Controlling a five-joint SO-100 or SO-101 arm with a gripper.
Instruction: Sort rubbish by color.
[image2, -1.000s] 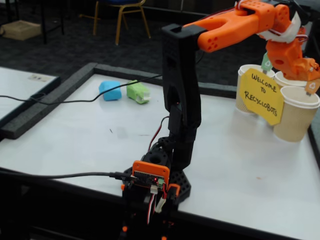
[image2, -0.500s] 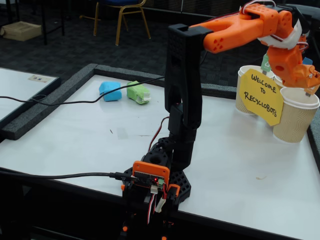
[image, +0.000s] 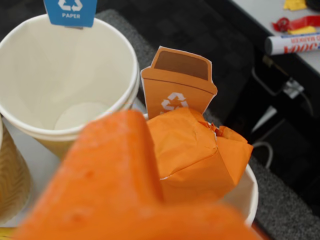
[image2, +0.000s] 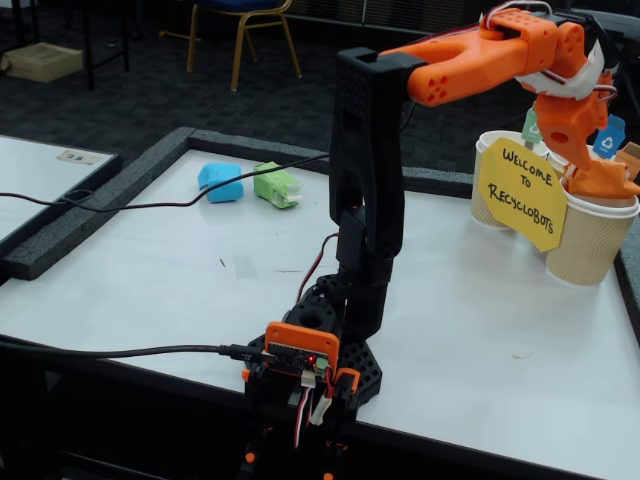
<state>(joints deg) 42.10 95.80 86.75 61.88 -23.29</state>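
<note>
Black arm (image2: 366, 190) with orange upper links, orange hand (image2: 610, 180), red and white wires.

The arm (image2: 365, 180) was seen stretched from its base (image2: 305, 360) at the table's (image2: 150, 290) near edge toward the cups (image2: 590, 235) at the far right. The gripper (image2: 610, 180) was lowered onto the cups, its jaws hidden from this angle. A yellow sign (image2: 522, 192) reading "Welcome to Recyclobots" was fixed to the cups' front. A blue wad (image2: 221, 182) and a green wad (image2: 276, 185) were left side by side far left.
</note>
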